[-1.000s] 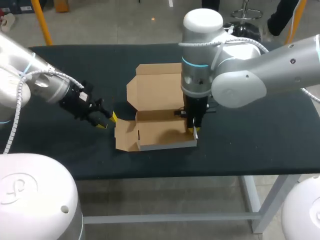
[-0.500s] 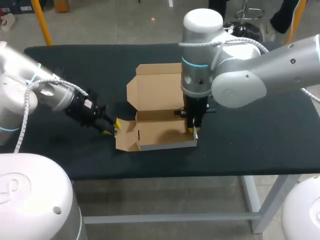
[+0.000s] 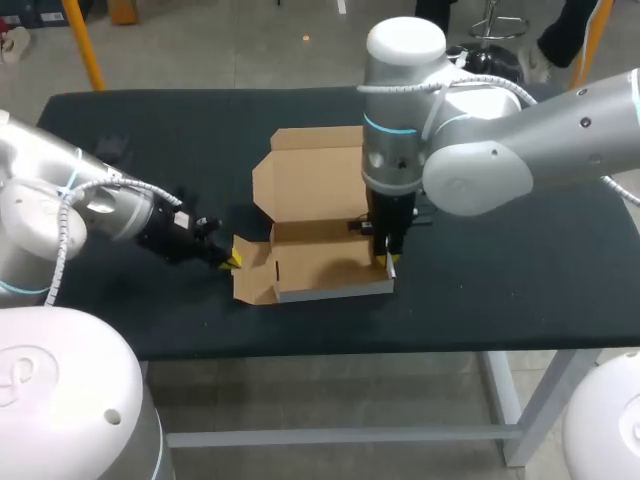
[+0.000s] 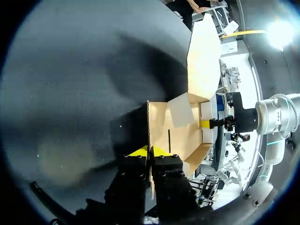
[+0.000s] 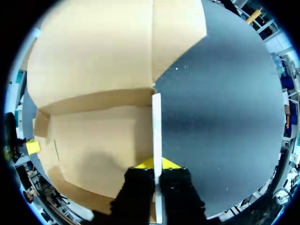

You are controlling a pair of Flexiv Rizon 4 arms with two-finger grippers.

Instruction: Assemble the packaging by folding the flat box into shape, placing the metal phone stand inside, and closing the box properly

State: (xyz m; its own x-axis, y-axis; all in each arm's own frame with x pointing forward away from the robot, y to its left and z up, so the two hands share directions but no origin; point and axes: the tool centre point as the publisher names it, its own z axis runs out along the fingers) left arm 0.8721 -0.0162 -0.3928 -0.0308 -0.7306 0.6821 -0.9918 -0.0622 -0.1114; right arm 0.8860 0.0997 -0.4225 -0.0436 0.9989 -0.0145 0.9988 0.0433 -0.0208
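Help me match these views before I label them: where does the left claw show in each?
Head view: left claw at the box's left flap.
Left wrist view: its own claw, astride that flap's edge.
Right wrist view: a yellow tip across the box, at its far flap.
Shared landmark: the box.

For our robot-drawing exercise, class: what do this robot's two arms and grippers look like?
The left arm and right arm are thick, rounded, silvery-white tubes with thin light-blue rings. A white ribbed cable loops along the left arm. The left gripper and right gripper are black with two yellow-tipped fingers each.
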